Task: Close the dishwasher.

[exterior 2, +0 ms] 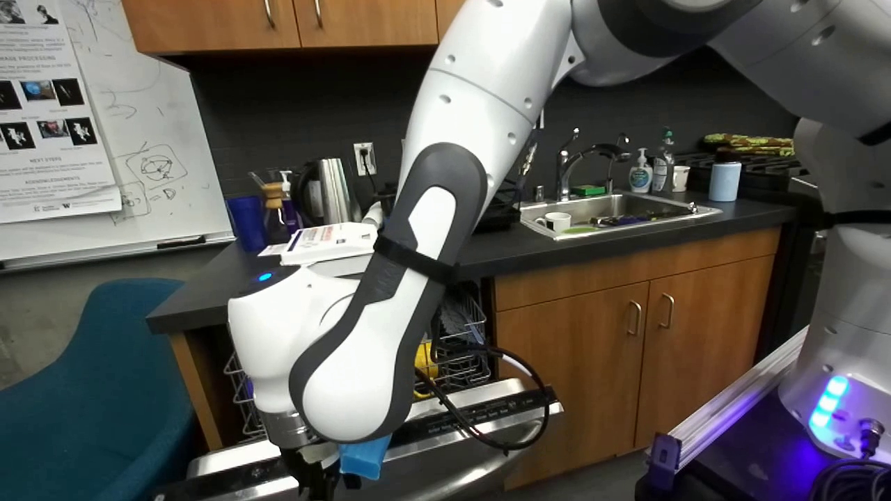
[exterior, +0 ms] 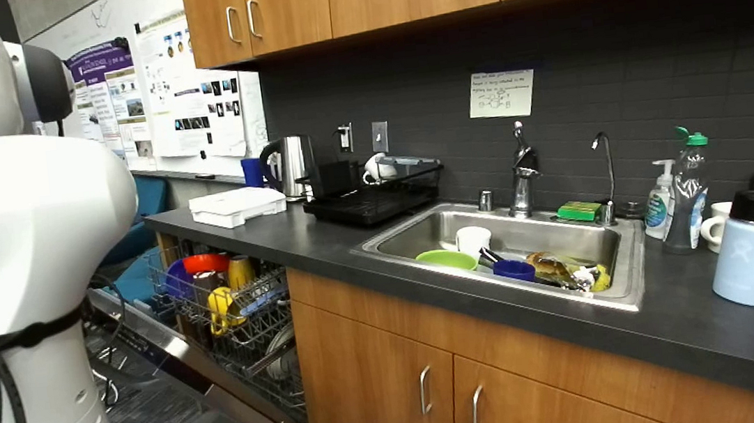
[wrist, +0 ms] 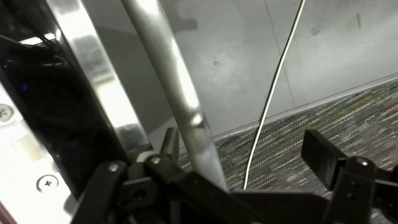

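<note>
The dishwasher door [exterior: 190, 371] hangs partly open, tilted down and outward, in both exterior views. Its control-panel edge and front show in an exterior view [exterior 2: 452, 452]. A wire rack [exterior: 249, 326] with colourful dishes shows inside. In the wrist view the round metal door handle [wrist: 178, 77] runs down between the fingers of my gripper [wrist: 242, 146]. The gripper is open; the handle is close to the left finger and well apart from the right one. In an exterior view the gripper [exterior 2: 317, 480] is at the door's top edge, its fingertips cut off by the frame.
The dark counter [exterior 2: 529, 257] overhangs the dishwasher, with a white box [exterior 2: 330, 240] on it. A teal chair [exterior 2: 111, 390] stands beside the counter's end. A cable loop [exterior 2: 529, 390] hangs from the arm near the door. A thin white cord [wrist: 273, 87] crosses the wrist view.
</note>
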